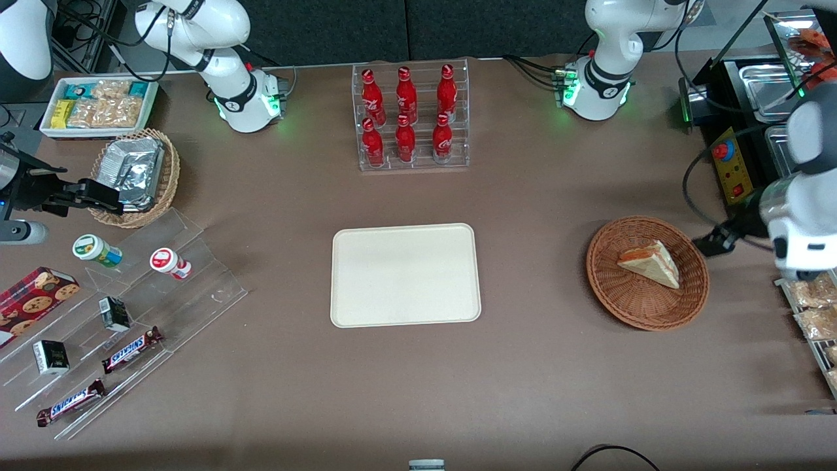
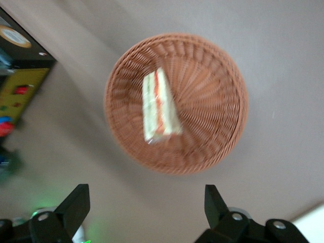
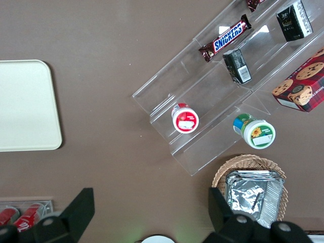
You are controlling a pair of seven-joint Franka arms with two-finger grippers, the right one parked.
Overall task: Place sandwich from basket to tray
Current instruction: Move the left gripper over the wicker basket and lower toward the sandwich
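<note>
The sandwich [image 1: 650, 263] [image 2: 159, 106], a pale wedge with orange and green layers, lies in the round reddish-brown basket [image 1: 608, 288] [image 2: 223, 76] toward the working arm's end of the table. The cream-white tray [image 1: 405, 275] [image 3: 25, 106] sits bare at mid-table. My left gripper [image 1: 714, 243] [image 2: 147, 205] hovers above the table just outside the basket's rim, on the working arm's side. It is open wide, and only tabletop shows between the fingers [image 2: 76, 205]. It touches neither basket nor sandwich.
A black appliance with a yellow panel [image 1: 732, 167] stands close to the gripper. Snack packets on a rack [image 1: 814, 307] lie nearer the front camera. A clear rack of red bottles [image 1: 412, 118] stands above the tray. An acrylic stand [image 1: 131, 307], a tan foil basket [image 1: 134, 176] and a white bin [image 1: 98, 104] are at the parked arm's end.
</note>
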